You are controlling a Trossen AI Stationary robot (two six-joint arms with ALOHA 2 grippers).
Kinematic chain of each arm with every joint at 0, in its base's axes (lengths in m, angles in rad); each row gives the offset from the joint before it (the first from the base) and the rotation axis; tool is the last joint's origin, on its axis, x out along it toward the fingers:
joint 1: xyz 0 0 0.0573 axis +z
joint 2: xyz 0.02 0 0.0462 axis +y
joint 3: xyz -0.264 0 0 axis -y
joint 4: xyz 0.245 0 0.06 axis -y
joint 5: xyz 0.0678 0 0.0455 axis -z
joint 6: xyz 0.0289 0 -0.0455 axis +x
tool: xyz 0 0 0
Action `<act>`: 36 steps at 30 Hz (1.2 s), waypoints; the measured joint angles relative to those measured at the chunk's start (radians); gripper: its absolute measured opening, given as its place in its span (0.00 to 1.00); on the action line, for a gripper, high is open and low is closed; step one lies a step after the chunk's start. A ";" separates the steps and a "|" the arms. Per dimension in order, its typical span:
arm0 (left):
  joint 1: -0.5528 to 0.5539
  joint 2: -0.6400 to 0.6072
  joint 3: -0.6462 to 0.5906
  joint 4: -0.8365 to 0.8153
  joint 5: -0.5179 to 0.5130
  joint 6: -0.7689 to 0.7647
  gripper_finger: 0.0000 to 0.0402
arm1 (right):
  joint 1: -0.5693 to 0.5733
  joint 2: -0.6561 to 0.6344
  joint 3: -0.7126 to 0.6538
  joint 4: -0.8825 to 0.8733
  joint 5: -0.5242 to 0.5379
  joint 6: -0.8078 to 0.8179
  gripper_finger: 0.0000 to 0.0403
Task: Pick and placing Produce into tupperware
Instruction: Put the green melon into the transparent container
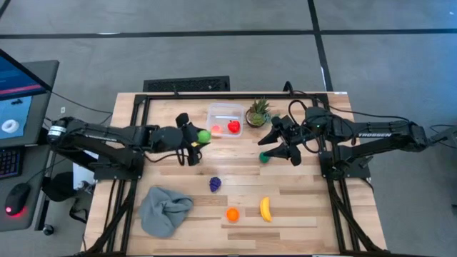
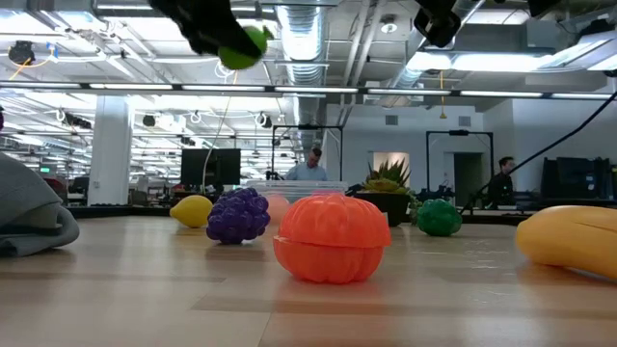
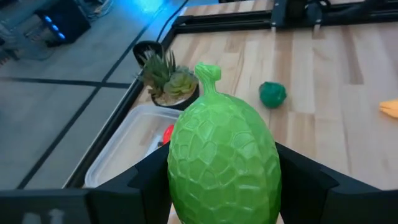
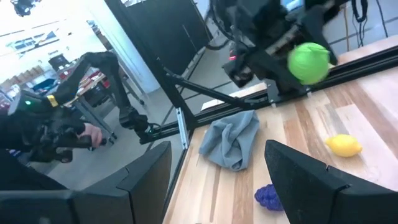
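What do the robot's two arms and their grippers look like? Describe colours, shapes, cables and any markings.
Both arms are dark, jointed and slim, each mounted on a black frame base. The right arm carries white lettering along its link and black cables loop near its wrist. The left gripper and right gripper each have two flat black fingers.

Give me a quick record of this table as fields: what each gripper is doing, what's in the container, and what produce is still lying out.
left gripper: shut on the green fruit, raised beside the tupperware
right gripper: open, holding nothing, above the dark green vegetable
tupperware contents: a red piece, and one pale pink piece
produce on table: purple grapes, orange, banana, lemon
other: potted plant, grey cloth
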State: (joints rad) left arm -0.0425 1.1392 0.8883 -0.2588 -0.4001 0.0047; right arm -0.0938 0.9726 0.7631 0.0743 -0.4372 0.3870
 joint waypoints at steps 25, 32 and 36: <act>0.562 0.299 -0.021 0.270 0.606 0.170 0.52 | -0.090 0.000 0.000 0.069 0.155 0.022 0.70; 0.562 0.471 0.120 0.235 0.614 0.156 0.52 | -0.107 0.000 0.000 0.063 0.154 0.024 0.70; 0.562 0.568 0.231 0.110 0.613 0.164 0.52 | -0.112 0.000 0.000 0.059 0.154 0.024 0.70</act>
State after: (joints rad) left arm 0.5190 1.7075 1.1197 -0.1493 0.2128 0.1688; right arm -0.2058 0.9730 0.7631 0.1336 -0.2836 0.4110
